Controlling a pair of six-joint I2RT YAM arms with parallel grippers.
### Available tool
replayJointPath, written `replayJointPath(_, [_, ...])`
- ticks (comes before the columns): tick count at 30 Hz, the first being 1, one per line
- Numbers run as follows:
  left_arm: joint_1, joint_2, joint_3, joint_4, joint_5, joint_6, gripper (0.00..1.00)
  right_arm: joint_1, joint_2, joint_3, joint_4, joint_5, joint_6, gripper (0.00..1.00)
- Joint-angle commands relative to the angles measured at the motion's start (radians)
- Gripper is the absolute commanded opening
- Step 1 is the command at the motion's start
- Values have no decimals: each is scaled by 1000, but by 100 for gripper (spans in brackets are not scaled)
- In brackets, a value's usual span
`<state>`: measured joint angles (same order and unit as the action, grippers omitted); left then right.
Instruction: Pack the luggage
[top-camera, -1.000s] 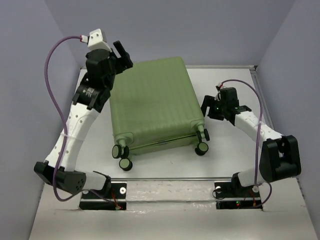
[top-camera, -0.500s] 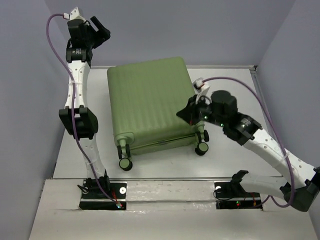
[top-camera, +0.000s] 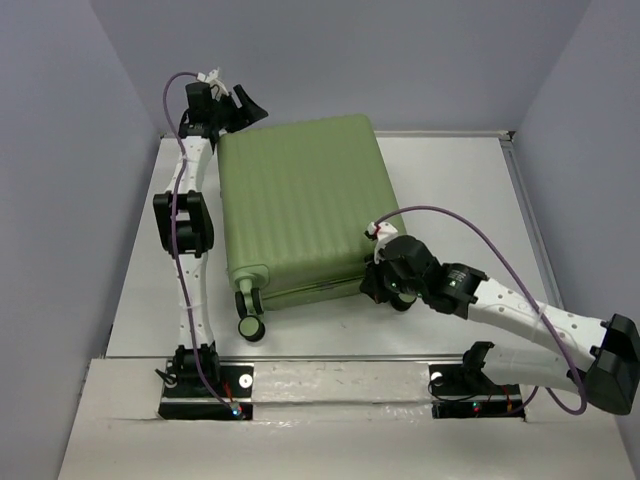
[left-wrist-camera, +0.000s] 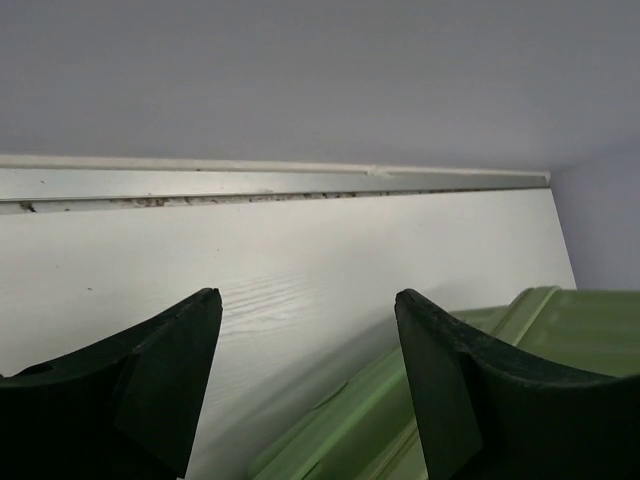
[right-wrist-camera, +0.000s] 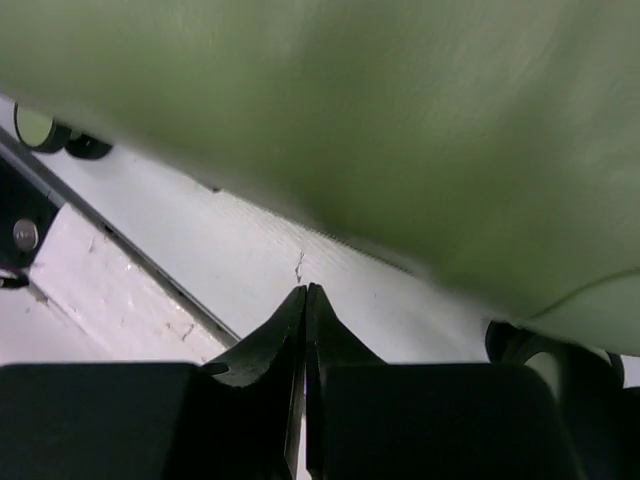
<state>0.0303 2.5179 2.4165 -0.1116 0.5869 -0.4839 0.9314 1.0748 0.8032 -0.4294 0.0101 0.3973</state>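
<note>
The light-green luggage (top-camera: 300, 210) is seen closed at the centre of the table (top-camera: 460, 190). Fingers of the left gripper (left-wrist-camera: 308, 335) are spread apart at its upper-left corner. Those of the right gripper (right-wrist-camera: 305, 300) are pressed together, empty, at its lower-right corner. Packing is judged nearly done, but fastening cannot be confirmed.

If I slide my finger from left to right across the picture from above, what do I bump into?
left arm → green luggage → right arm
</note>
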Motion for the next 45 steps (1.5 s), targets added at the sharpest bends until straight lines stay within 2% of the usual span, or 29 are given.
replayJointPath(1, [-39,-56,-26,87,137,86,81,6,11,-15,170,223,49,7])
replayJointPath(4, [-69,-161,-241,176,103,82,81,6,53,-12,236,376,55,7])
replayJointPath(5, [-69,-197,-325,278,90,67,81,6,74,-7,251,420,52,7])
replayJointPath(6, [-69,-238,-482,330,80,50,80,6,83,-3,268,429,45,7])
replayJointPath(9, [-72,-385,-687,464,36,-25,78,-41,108,-2,382,410,22,7])
replayJointPath(11, [-90,-484,-853,483,-42,-47,77,-123,134,1,460,367,21,7])
replayJointPath(15, [-124,-649,-1091,494,-168,-65,76,-258,178,37,560,178,12,7])
replayJointPath(16, [-128,-716,-1181,492,-185,-67,76,-302,215,80,578,144,5,7])
replayJointPath(18, [-133,-787,-1269,471,-243,-79,76,-338,260,138,587,55,-14,7])
replayJointPath(20, [-132,-893,-1384,429,-281,-82,74,-397,350,249,593,-33,-18,7])
replayJointPath(21, [-136,-933,-1421,403,-304,-85,74,-414,385,293,593,-141,-8,7])
replayJointPath(22, [-141,-1018,-1504,397,-317,-94,73,-440,468,388,592,-183,-2,7])
replayJointPath(23, [-145,-1063,-1549,388,-332,-99,73,-440,468,440,583,-220,5,7])
replayJointPath(25, [-165,-1158,-1623,353,-364,-93,73,-453,606,558,552,-335,18,7])
replayJointPath(26, [-199,-1256,-1687,330,-387,-90,72,-453,654,688,499,-360,18,7])
replayJointPath(27, [-223,-1304,-1715,298,-412,-82,72,-453,745,755,468,-411,29,7])
replayJointPath(29, [-303,-1428,-1784,248,-444,-88,72,-453,818,912,376,-458,47,7])
replayJointPath(32, [-384,-1570,-1870,204,-475,-126,71,-453,895,997,351,-527,98,9])
replayJointPath(35, [-553,-1677,-1915,190,-542,-191,71,-453,986,1143,257,-590,109,17])
replayJointPath(37, [-613,-1708,-1918,193,-616,-225,70,-453,1040,1274,177,-654,103,23])
replayJointPath(39, [-699,-1708,-1892,208,-654,-246,70,-453,1083,1332,132,-653,87,37])
replayJointPath(40, [-728,-1700,-1877,208,-673,-245,70,-453,1082,1332,126,-644,78,51])
replayJointPath(43, [-811,-1702,-1794,173,-760,-211,71,-453,1053,1340,77,-607,22,75])
replayJointPath(44, [-816,-1720,-1745,144,-804,-188,71,-453,1032,1349,43,-573,-10,80])
replayJointPath(45, [-816,-1720,-1716,132,-831,-188,72,-453,1019,1349,28,-559,-24,81])
